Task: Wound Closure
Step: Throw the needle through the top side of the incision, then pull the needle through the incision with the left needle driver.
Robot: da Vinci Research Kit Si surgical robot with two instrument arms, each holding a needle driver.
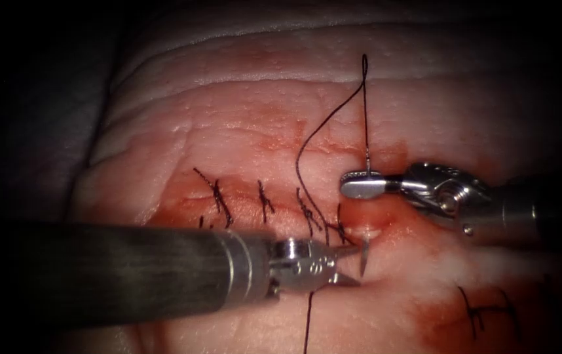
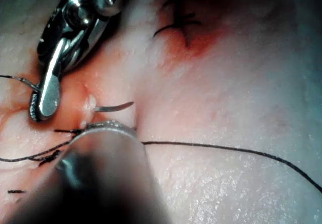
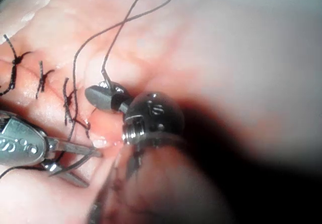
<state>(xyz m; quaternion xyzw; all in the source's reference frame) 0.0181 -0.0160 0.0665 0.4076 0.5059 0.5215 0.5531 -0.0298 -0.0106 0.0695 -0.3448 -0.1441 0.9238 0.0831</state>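
Needle (image 1: 364,257) is sticking out of the tissue (image 1: 242,124) on the near side of the cut (image 1: 274,203), tip clear, rest buried at the cut's right end past 4 finished stitches (image 1: 264,200). Your left tool (image 1: 350,264) sits right on it with jaws spread, one each side, gripping nothing yet. Your right tool (image 1: 359,185) is clamped flat at the far lip, where the thread (image 1: 307,144) arrives; can't tell if it's pinching needle tail or thread. Looks like mid-bite to me. You'd want a firm grab behind the tip.
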